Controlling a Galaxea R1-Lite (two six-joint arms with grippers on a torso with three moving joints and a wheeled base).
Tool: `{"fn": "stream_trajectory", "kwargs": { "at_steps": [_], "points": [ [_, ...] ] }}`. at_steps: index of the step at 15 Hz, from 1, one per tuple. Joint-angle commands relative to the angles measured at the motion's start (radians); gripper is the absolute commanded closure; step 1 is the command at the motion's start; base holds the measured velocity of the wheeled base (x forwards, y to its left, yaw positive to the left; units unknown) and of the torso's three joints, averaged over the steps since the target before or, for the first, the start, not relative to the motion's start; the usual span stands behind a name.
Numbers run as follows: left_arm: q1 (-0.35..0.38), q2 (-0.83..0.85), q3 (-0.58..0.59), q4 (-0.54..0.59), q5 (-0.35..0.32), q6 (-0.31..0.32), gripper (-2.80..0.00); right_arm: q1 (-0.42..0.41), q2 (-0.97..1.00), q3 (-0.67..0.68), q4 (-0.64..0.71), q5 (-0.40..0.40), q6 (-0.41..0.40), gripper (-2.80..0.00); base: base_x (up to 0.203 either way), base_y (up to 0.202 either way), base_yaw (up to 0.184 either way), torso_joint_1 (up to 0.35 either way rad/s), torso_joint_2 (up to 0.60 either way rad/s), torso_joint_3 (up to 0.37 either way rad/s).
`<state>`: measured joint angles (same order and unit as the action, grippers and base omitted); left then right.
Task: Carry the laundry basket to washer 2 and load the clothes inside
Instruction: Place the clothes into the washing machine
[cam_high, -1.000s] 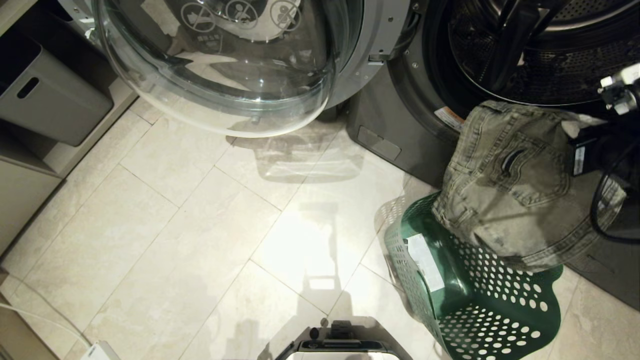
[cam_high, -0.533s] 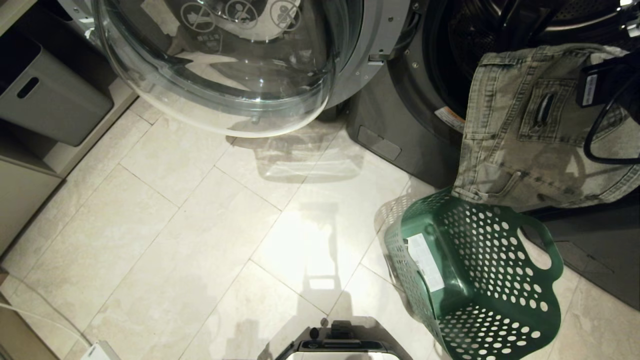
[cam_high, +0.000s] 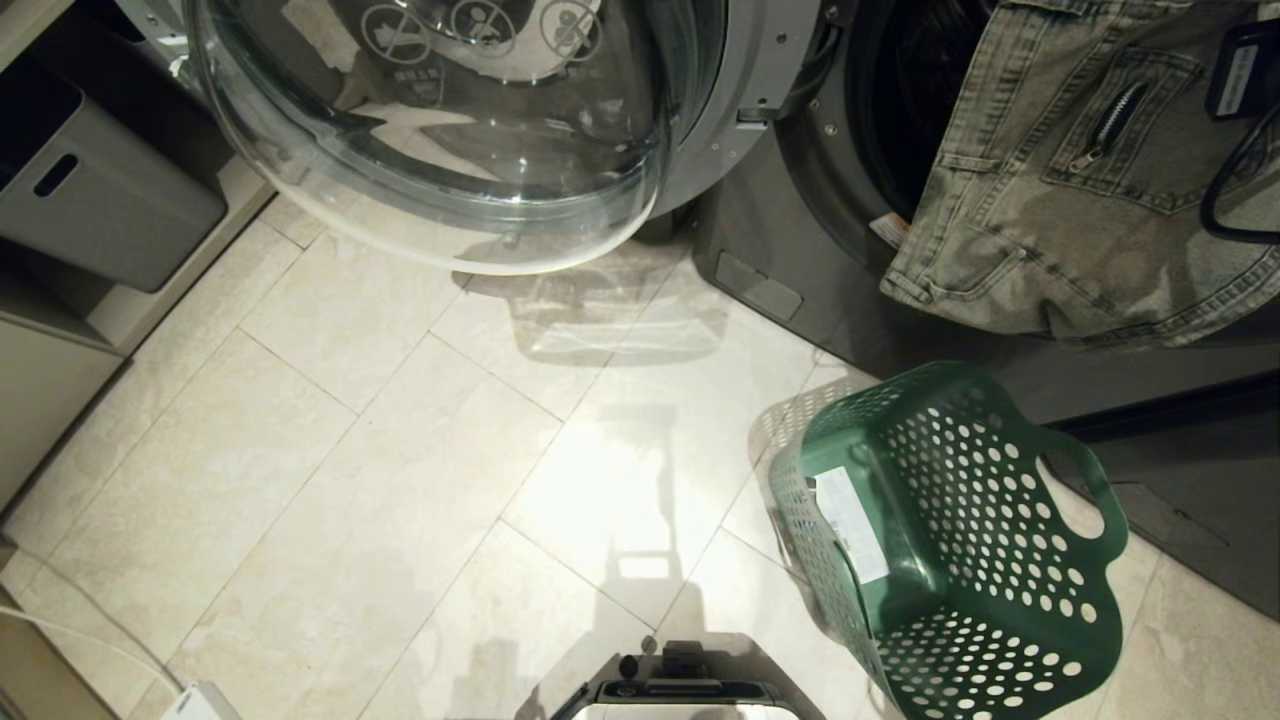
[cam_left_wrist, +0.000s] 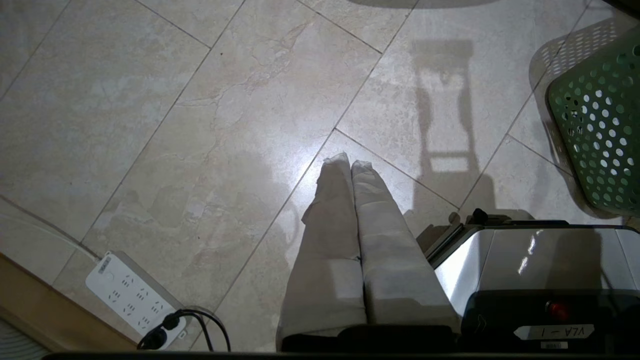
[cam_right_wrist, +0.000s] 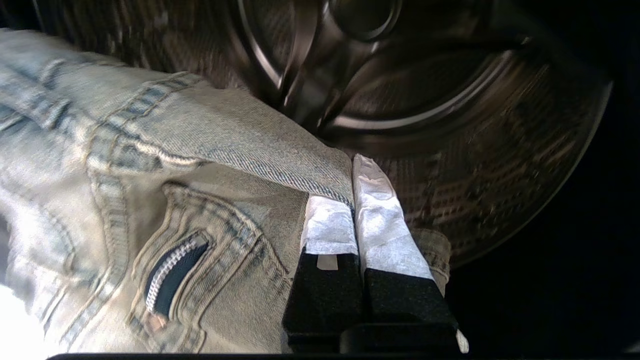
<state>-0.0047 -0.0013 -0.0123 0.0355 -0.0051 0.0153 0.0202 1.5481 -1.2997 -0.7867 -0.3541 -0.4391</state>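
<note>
Fingers (cam_right_wrist: 372, 200) of the right gripper (cam_right_wrist: 354, 170) are pinched tight on an edge of the jeans (cam_high: 1080, 190), carrying them at the mouth of the washer (cam_high: 800, 250) in the upper right of the head view. A second ago the jeans hung low over the basket (cam_high: 950, 540); now they have risen clear of it and sit across the washer opening, with the drum (cam_right_wrist: 450, 100) straight ahead in the right wrist view. That leaves the basket empty on the floor tiles (cam_high: 400, 450) at lower right, so the carrying looks done and the loading appears well under way; releasing the jeans inside the drum is likely what remains. The left gripper (cam_left_wrist: 350, 162) hangs parked over the floor with its fingers pressed together, holding nothing. On writing: the open glass door (cam_high: 440, 130) at upper left shows round warning symbols, the basket carries a white sticker (cam_high: 850, 525) too small to read, and no number label on the washer is visible here.
</note>
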Motion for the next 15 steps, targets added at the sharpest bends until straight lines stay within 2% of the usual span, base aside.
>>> {"fn": "stream_trajectory", "kwargs": {
  "at_steps": [1, 4, 7, 15],
  "points": [
    [0.0, 0.001, 0.0, 0.001, 0.001, 0.0, 0.0, 0.0, 0.024, 0.012, -0.058, -0.011, -0.004, 0.0, 0.0, 0.0, 0.0, 0.0, 0.0, 0.0],
    [0.0, 0.001, 0.0, 0.0, -0.001, 0.0, 0.0, 0.001, 0.091, 0.004, -0.191, -0.059, -0.011, 0.0, 0.0, 0.0, 0.0, 0.0, 0.0, 0.0],
    [0.0, 0.001, 0.0, 0.0, 0.001, 0.0, 0.0, 0.002, 0.145, -0.004, -0.306, -0.063, -0.054, 0.0, 0.0, 0.0, 0.0, 0.0, 0.0, 0.0],
    [0.0, 0.001, 0.0, 0.0, 0.001, 0.0, 0.0, 0.023, 0.335, -0.164, -0.579, -0.056, -0.233, 0.0, 0.0, 0.0, 0.0, 0.0, 0.0, 0.0]
  ]
}}
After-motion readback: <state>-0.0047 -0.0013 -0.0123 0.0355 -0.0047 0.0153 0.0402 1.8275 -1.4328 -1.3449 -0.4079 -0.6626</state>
